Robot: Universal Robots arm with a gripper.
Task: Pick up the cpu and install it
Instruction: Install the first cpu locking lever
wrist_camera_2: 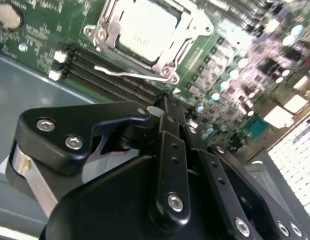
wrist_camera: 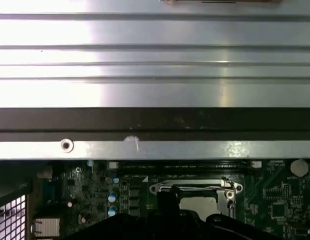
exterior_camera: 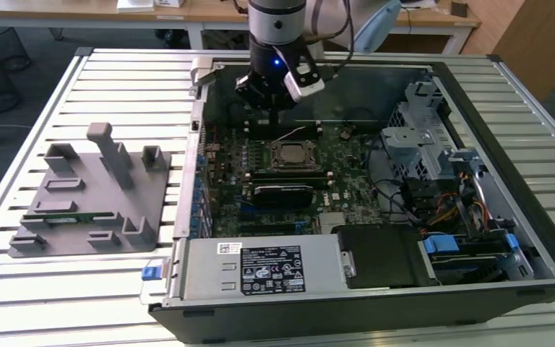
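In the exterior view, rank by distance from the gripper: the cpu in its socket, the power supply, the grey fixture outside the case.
1. cpu, just below the gripper.
2. grey fixture, on the exterior view's left.
3. power supply, at the case's near edge.

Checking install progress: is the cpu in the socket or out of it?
In: the cpu lies flat inside the socket frame on the motherboard, with the gripper above it, off the chip.

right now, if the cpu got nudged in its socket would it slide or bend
The cpu looks like a flat, rigid metal-topped square, so probably no bending. It lies inside the socket frame, which would likely stop sliding. Its smooth shiny top may be slippery.
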